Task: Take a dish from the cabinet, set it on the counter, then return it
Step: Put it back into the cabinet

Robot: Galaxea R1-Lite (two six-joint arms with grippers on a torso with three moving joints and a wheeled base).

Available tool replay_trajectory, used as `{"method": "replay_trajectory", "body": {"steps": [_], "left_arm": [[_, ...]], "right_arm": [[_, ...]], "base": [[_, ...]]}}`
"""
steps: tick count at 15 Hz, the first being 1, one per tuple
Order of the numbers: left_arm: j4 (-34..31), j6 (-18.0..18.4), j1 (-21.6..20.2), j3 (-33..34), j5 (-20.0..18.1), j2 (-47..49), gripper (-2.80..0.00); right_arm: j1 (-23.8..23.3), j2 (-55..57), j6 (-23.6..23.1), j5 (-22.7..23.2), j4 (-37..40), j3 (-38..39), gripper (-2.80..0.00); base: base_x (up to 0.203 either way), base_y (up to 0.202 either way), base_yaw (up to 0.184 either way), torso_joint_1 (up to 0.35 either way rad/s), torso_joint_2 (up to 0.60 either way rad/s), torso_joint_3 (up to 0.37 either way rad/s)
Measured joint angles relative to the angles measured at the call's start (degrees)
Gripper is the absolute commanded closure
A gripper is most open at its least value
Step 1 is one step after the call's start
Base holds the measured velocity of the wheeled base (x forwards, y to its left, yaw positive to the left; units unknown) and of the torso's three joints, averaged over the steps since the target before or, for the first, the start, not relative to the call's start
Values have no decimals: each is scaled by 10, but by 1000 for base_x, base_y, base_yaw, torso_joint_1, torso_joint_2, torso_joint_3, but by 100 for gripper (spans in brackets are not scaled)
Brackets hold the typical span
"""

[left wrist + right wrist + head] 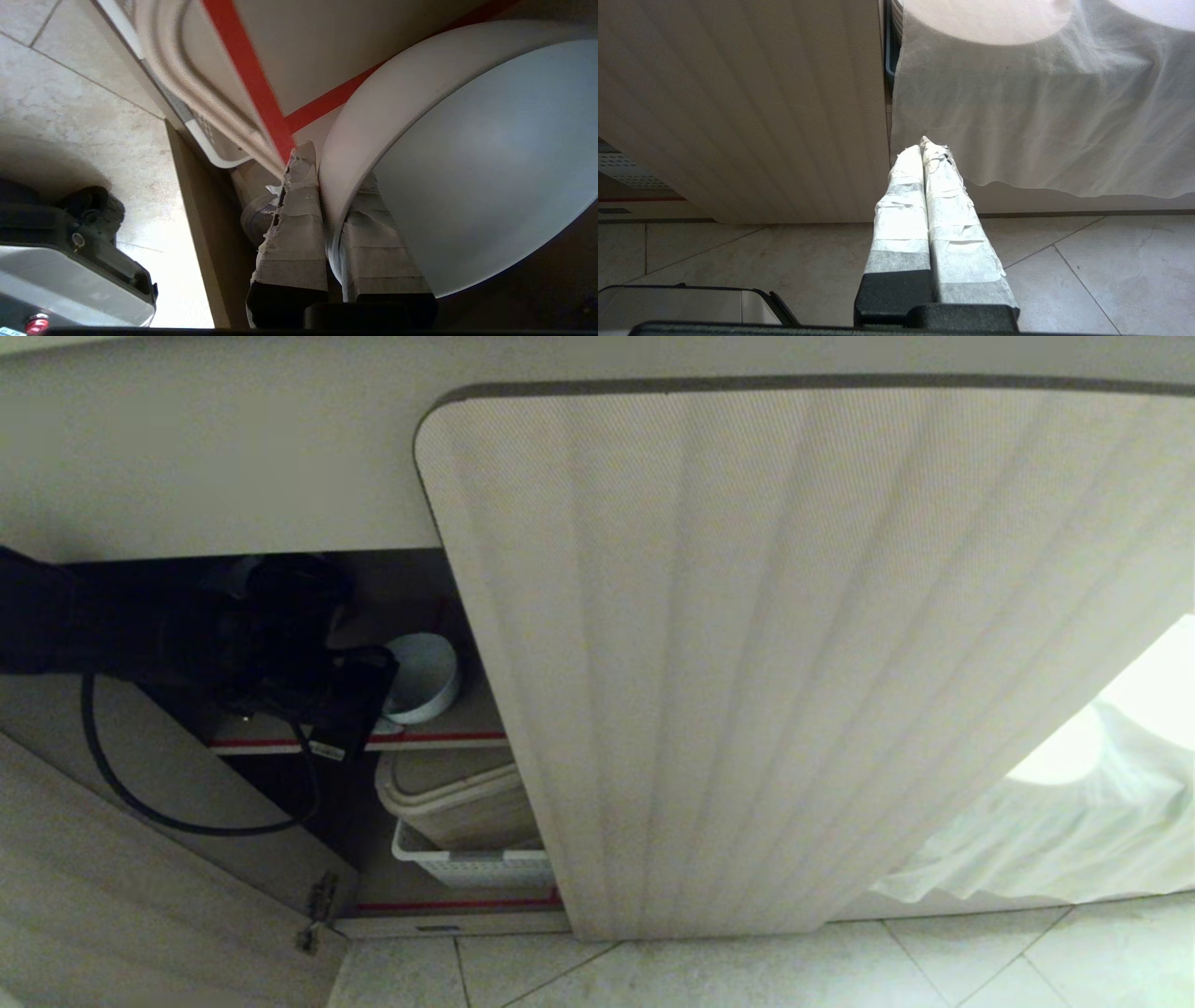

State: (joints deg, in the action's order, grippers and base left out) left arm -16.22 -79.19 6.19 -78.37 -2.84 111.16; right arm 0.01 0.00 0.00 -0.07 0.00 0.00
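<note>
**Rim pinch on a small white bowl at the cabinet shelf**

Left claw [327, 186] clamped on the rim of the small plain white round bowl [467, 154], one taped finger [292, 242] outside the wall, the other inside the hollow. Seen from the head camera as a black mass [359, 695] reaching into the open low beige fluted cabinet [747, 663], bowl [425, 677] tilted on edge just over the upper brown shelf with its red tape strip [448, 737]. Whether resting on that shelf or lifted clear: cannot tell. Below, a beige plastic tub [467, 803] nested in a white slotted basket [476, 868].

Judged as glazed ceramic: stiff, smooth, rather slippery, and breakable if knocked on the shelf edge or door. Probably light enough for a one-sided hold, yet a rim pinch leaves the weight hanging off to one side, so prone to swinging or slipping between the pads. Best hold likely as now, deep over the rim with the wall fully between the pads, not just at the lip. Slow travel advisable, clear of the open door.

Right claw [927, 144] parked low by the floor tiles [738, 252], fingers pressed together on nothing, facing the fluted door and a draped white cloth [1041, 116].
</note>
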Motion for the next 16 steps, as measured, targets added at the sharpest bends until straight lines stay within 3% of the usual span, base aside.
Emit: {"method": "replay_trajectory", "body": {"steps": [16], "left_arm": [[-22,4,1,-47,-5,10,0]], "right_arm": [[0,0,0,0,0,0,0]], "base": [[0,0,0,0,0,0]]}}
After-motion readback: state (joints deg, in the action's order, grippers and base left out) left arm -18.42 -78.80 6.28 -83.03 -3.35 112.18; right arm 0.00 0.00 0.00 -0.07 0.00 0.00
